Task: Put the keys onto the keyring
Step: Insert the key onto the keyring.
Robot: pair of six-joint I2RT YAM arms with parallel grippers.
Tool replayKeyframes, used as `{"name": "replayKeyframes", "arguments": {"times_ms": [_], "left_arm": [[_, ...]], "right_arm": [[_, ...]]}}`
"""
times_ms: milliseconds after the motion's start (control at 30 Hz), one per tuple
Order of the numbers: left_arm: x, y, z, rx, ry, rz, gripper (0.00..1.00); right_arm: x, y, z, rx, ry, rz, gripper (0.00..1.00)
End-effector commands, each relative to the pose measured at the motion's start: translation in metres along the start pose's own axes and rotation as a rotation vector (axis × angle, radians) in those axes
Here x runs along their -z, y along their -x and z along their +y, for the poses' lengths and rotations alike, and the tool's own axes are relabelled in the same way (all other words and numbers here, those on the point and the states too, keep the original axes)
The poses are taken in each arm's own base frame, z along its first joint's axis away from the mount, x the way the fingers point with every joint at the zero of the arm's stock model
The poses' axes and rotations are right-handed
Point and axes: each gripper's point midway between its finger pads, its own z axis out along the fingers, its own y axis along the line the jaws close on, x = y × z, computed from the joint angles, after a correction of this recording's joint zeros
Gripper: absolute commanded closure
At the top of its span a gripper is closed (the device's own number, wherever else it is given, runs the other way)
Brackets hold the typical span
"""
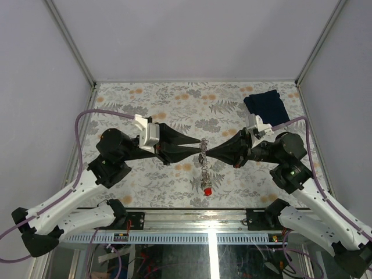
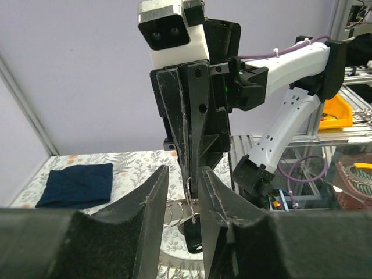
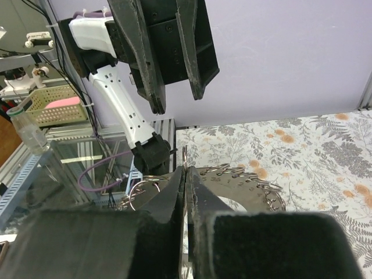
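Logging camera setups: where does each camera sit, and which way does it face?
Top external: above and behind the robot, looking down at the table; left tool and right tool meet at the keyring.
Left wrist: looks rightward past its own fingers at the right tool, cloth beyond.
Right wrist: looks leftward past its own fingers at the left tool.
Shared: all show the keyring.

Keyring (image 1: 204,167) links too small to tell; partly hidden behind right pincer (image 3: 185,172).
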Motion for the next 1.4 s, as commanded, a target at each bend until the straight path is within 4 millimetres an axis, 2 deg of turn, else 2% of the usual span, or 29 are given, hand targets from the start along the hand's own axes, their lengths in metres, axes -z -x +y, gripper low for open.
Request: {"name": "replayKeyframes", "arguments": {"times_ms": [0,300,433,500,867,1367], "left_arm": [[-0.005,0.018,-0.011,0.020,-0.069,-0.082,0.71],[-0.006,0.005,-0.012,0.054,-0.077,-0.053,0.70],[-0.007,-0.001,-0.012,0.060,-0.077,-0.040,0.78],[-0.007,-0.003,-0.012,0.064,-0.080,-0.035,0.78],[-0.011,-0.015,-0.017,0.102,-0.126,-0.006,0.76],[-0.015,-0.032,-0.017,0.122,-0.134,0.041,0.78]], "right_arm": [[0.002,0.039,0.017,0.160,0.046,-0.068,1.00],[0.005,0.046,0.019,0.192,0.033,-0.091,1.00],[0.006,0.048,0.022,0.196,0.037,-0.099,1.00],[0.006,0.049,0.024,0.200,0.041,-0.101,1.00],[0.008,0.054,0.025,0.205,0.033,-0.123,1.00],[0.008,0.058,0.026,0.207,0.031,-0.136,1.00]]}}
